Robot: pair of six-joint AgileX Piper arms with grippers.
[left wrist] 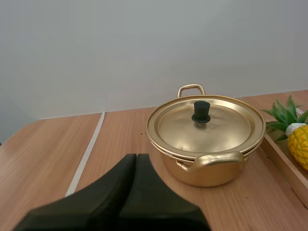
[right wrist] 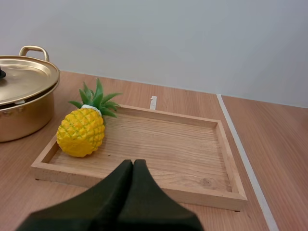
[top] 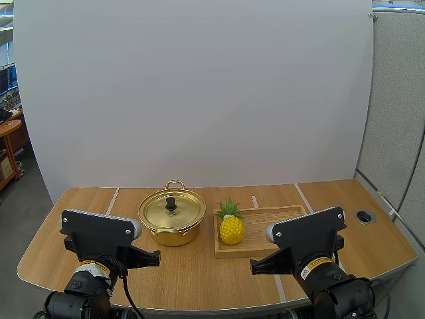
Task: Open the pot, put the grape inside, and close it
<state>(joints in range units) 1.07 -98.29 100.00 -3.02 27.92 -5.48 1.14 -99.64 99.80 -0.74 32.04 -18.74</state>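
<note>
Two hands sit low at the near edge of the counter (top: 199,279), apart from everything on it. The left hand (left wrist: 136,158) has its fingers pressed together into one dark wedge, holding nothing, and points toward the gold pot (left wrist: 207,173). Only bare wood lies between the two. The pot's lid (left wrist: 219,130) is seated flat on the rim, with its black knob (left wrist: 201,111) upright at the middle.

The right hand (right wrist: 133,163) is likewise pressed together on nothing, just short of the near rim of the wooden tray (right wrist: 168,144). That rim lies between it and the fruit. The fruit is a yellow pineapple (right wrist: 81,132) with green leaves, lying at the tray's end nearest the pot. The tray stands just beside the pot, with a narrow strip of counter between them. White tape lines (left wrist: 86,154) run across the wood.
</note>
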